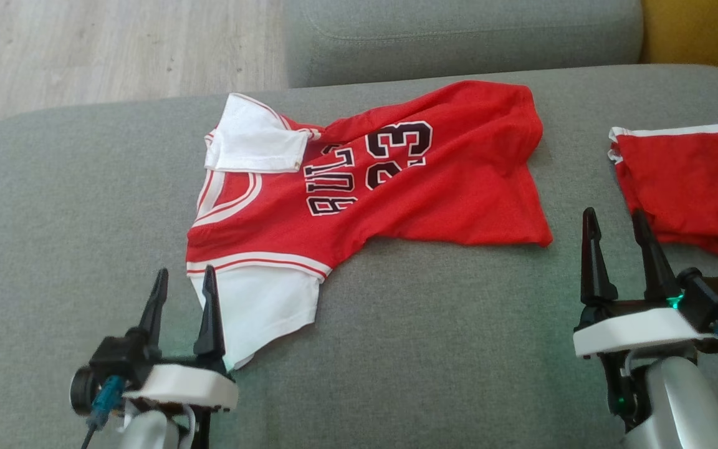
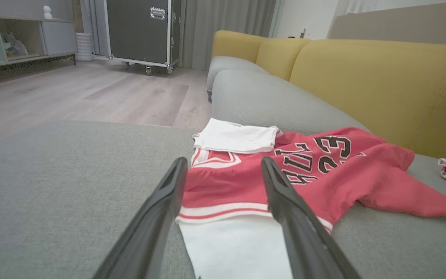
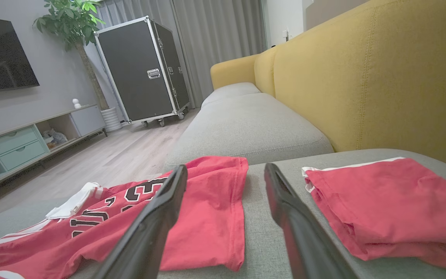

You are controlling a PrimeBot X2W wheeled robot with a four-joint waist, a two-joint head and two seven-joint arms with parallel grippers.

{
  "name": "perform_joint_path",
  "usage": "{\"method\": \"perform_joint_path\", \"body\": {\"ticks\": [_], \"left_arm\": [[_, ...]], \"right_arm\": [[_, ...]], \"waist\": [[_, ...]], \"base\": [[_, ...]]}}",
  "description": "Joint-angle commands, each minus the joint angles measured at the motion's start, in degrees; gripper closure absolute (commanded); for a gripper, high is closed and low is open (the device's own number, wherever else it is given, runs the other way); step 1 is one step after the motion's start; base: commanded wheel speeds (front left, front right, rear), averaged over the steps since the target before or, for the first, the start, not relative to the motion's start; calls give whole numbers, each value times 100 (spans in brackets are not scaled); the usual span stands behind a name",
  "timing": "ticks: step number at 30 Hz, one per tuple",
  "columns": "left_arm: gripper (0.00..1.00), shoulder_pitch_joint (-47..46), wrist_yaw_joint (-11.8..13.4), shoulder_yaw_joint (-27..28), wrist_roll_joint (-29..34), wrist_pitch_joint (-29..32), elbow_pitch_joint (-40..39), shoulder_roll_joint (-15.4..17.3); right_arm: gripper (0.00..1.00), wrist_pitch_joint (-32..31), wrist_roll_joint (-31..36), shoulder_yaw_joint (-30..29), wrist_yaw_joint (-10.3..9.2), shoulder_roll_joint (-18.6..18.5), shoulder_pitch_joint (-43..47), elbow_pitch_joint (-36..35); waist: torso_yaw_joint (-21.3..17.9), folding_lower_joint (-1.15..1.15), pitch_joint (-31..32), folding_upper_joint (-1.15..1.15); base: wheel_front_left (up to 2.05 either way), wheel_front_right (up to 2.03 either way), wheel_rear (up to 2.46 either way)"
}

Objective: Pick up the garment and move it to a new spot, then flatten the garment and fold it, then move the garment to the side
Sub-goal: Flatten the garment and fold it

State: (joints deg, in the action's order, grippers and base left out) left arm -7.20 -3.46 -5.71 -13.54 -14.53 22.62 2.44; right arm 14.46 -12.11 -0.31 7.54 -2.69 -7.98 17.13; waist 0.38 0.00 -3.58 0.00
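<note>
Head view: the jersey [image 1: 396, 187] lies crumpled in the middle of the grey cushion [image 1: 53, 249], one white sleeve [image 1: 265, 305] pointing toward the near edge by the left gripper [image 1: 186, 271], jaws spread, empty. The right gripper [image 1: 614, 212], equally spread and empty, hovers between jersey and folded shorts [image 1: 689, 187]. Left wrist view: the fingers [image 2: 161, 209] bracket that sleeve, so a pinch might lift one layer only. Right wrist view: drifting right could snag the shorts.

Grey sofa seat [image 1: 427, 349], yellow backrest [image 3: 362, 77], folded red cloth [image 1: 689, 181], black wheeled case [image 3: 141, 69]
</note>
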Motion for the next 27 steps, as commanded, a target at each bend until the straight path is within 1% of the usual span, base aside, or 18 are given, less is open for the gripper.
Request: {"method": "perform_joint_path", "body": {"ticks": [1, 7, 12, 17, 21, 22, 23, 24, 27], "left_arm": [[0, -218, 53, 143, 56, -38, -89, 74], [0, -310, 207, 51, 139, 653, 556, 179], [0, -370, 375, 19, 187, 1139, 878, 254], [0, -415, 366, -69, 179, 1540, 1061, 289], [0, -421, 417, -79, 135, 1897, 1170, 315], [31, -420, 409, -86, 121, 1961, 1180, 323], [80, -418, 392, -99, 113, 2010, 1179, 335], [100, -414, 381, -106, 103, 2033, 1169, 346], [100, -415, 373, -98, 86, 1944, 1064, 392]], "right_arm": [[0, 53, -36, 152, -5, -20, -211, -215], [0, 53, -103, 172, -5, -20, -209, -226], [0, 53, -197, 206, -5, -20, -233, -224], [0, 53, -255, 189, -5, -20, -273, -245], [0, 53, -285, 205, -5, -20, -304, -264], [0, 53, -295, 208, -5, -20, -309, -268], [0, 53, -305, 209, -5, -20, -313, -273], [0, 53, -313, 211, -5, -20, -315, -276], [0, 53, -322, 208, -5, -19, -305, -264]], "waist": [[-18, 0, -28, 0], [-92, 0, -146, 0], [-179, 0, -257, 0], [-254, 0, -337, 0], [-314, 0, -377, 0], [-326, 0, -380, 0], [-336, 0, -381, 0], [-344, 0, -378, 0], [-350, 0, -355, 0]], "base": [[0, 0, 0], [0, 0, 0], [0, 0, 0], [0, 0, 0], [0, 0, 0], [0, 0, 0], [0, 0, 0], [0, 0, 0], [0, 0, 0]]}}
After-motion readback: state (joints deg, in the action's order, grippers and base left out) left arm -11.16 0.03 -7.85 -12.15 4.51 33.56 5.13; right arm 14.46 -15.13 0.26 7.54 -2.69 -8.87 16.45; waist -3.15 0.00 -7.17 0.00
